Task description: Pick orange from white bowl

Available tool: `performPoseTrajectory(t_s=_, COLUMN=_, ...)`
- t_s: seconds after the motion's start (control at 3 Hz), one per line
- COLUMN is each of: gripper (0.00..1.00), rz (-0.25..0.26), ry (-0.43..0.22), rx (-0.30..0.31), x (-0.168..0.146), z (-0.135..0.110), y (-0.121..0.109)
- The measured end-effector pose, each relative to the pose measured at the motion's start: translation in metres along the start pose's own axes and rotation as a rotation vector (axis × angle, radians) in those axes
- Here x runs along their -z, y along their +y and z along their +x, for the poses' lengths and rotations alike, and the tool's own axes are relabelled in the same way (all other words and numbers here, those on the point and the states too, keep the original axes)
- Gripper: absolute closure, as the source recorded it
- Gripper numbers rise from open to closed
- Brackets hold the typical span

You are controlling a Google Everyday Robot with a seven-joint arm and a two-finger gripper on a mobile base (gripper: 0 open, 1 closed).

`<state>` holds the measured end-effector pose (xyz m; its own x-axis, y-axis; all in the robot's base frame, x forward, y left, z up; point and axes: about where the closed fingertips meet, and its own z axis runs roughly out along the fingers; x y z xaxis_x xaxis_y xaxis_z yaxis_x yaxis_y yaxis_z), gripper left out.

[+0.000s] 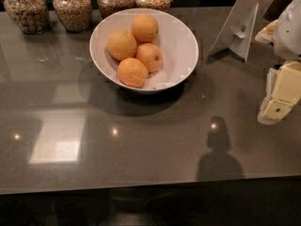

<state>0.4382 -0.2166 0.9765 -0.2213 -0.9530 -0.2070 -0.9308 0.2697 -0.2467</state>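
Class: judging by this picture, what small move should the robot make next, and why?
Probably swing the hand left toward the white bowl: it hangs at the view's right edge, apart from the bowl, where the front orange lies nearest.

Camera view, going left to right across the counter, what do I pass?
In order: leftmost glass jar → second glass jar → white bowl → white card stand → end effector, above the counter at the far right.
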Motion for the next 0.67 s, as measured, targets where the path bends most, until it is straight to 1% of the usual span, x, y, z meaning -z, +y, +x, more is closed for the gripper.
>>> performPoseTrajectory(t_s=0.33, gripper=0.00, rz=0.000, ry=0.000, rx=0.000, x=0.0000, z=-0.0001, y=-0.0001)
performPoseTrajectory(t_s=0.67, gripper=0.00, rz=0.029, ry=-0.016, rx=0.017, x=0.0026, z=-0.0050, y=-0.0036)
